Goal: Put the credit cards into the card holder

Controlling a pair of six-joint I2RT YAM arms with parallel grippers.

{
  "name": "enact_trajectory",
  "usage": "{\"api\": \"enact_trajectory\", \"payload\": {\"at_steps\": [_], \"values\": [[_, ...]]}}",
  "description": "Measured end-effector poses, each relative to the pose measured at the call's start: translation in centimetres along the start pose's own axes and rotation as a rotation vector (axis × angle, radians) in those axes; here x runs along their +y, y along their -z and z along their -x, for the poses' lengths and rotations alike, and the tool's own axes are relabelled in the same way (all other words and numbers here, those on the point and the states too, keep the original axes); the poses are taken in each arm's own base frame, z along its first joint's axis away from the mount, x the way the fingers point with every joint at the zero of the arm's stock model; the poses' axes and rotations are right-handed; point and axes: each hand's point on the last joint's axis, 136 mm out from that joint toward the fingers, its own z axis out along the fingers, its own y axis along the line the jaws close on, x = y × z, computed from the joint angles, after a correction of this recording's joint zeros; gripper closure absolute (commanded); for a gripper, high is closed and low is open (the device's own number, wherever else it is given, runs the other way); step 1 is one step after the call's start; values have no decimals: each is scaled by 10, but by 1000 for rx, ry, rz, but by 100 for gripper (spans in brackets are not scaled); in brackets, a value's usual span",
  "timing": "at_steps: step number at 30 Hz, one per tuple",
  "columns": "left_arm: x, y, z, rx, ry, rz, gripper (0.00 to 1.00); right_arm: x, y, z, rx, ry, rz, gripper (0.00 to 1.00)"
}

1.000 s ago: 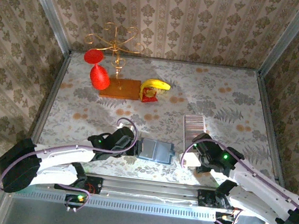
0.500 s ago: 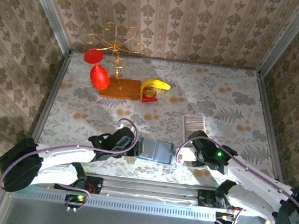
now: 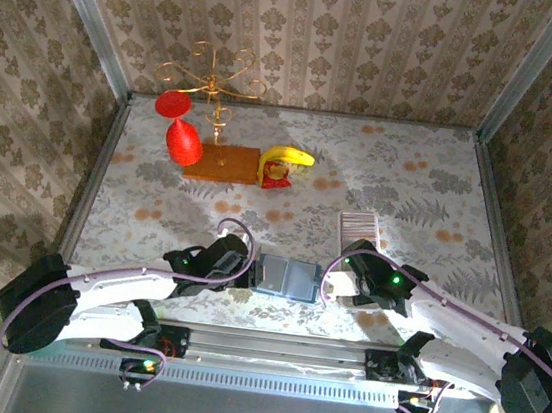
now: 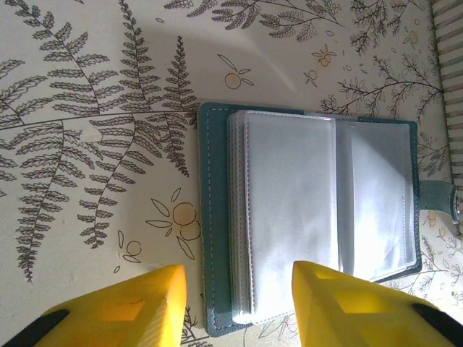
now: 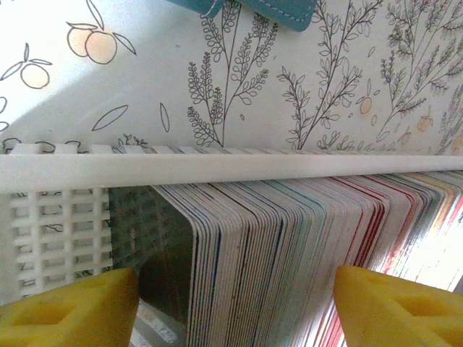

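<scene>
**Both grippers open; cards in tray, holder spread flat**

Left gripper (image 4: 239, 278): jaws part-open, gripping nothing. One finger sits over the cloth (image 4: 87, 108), the other over the holder (image 4: 311, 217), which lies open directly below with its near edge between them. The left wrist view picks out clear sleeves and a snap tab (image 4: 441, 199) on its right edge. Overhead, the holder is a plain teal patch between the two grippers.

Right gripper (image 5: 235, 289): jaws wide, empty, straddling the cards (image 5: 289, 238), which stand on edge in the white tray (image 5: 217, 170). Overhead, the tray sits just right of the holder.
</scene>
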Motion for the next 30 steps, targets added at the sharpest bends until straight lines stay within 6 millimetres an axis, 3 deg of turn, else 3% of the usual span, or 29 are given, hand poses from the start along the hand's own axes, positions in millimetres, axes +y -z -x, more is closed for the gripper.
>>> {"api": "enact_trajectory", "payload": {"at_steps": [13, 30], "values": [[-4, -1, -1, 2, -2, -19, 60, -2, 14, -5, -14, -8, -47, 46], [-2, -6, -6, 23, -7, -12, 63, 6, 15, -8, -11, -3, -31, 67]]}}
